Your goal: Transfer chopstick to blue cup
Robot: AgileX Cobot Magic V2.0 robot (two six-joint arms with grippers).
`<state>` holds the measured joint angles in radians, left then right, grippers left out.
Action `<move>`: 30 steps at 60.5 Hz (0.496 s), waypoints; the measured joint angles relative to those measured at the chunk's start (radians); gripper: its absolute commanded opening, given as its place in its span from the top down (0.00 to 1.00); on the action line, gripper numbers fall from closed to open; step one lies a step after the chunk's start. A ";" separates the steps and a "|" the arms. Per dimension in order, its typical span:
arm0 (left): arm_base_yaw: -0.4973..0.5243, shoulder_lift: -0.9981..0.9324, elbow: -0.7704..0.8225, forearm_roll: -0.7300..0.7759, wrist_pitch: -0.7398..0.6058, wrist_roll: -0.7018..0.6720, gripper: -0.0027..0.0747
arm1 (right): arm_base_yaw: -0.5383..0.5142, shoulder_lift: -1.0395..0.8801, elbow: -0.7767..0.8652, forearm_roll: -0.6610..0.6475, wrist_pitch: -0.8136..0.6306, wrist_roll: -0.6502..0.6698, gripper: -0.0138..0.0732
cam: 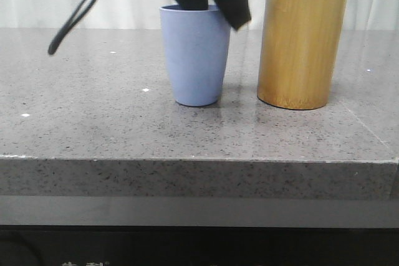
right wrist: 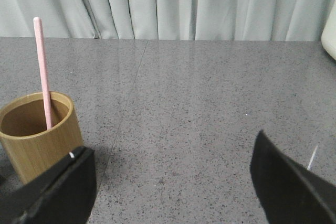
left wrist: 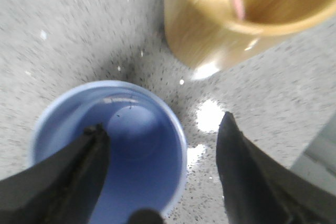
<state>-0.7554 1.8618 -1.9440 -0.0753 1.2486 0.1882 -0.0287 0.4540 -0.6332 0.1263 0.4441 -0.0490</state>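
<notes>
Your left gripper (left wrist: 163, 145) hangs over the blue cup (cam: 195, 54) with its jaws spread wide and nothing between them. One finger (left wrist: 86, 158) sits inside the cup's rim; the other is outside it, on the side toward the bamboo holder (cam: 302, 43). In the left wrist view the cup looks empty right down to its base.

The chopstick (right wrist: 42, 72) is not yet moved. It stands upright in the bamboo holder, leaning on the inner wall, well away from both sets of jaws. Only one stick shows.

Your right gripper (right wrist: 173, 174) is also wide open and empty, with the holder just outside its one finger (right wrist: 63, 187).

So you are at the pick-up step, I judge. Next, bring an open gripper above the holder so the stick's free top lies between the fingers, then close narrowly on it. The stick is slender, so centre it well before you squeeze, and lift straight up to clear the holder's rim.
</notes>
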 measured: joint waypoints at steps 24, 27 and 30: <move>0.091 -0.228 0.027 0.009 0.009 -0.020 0.89 | 0.000 0.000 0.000 0.000 0.003 0.000 0.14; 0.136 -0.260 0.053 0.011 0.012 -0.020 0.98 | 0.000 0.000 0.000 0.000 0.005 0.000 0.14; 0.173 -0.289 0.079 0.012 0.011 -0.021 0.99 | 0.000 0.000 0.000 0.000 0.007 0.000 0.14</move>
<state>-0.5823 1.5732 -1.8655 -0.0629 1.2600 0.1674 -0.0287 0.4540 -0.6332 0.1263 0.4513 -0.0490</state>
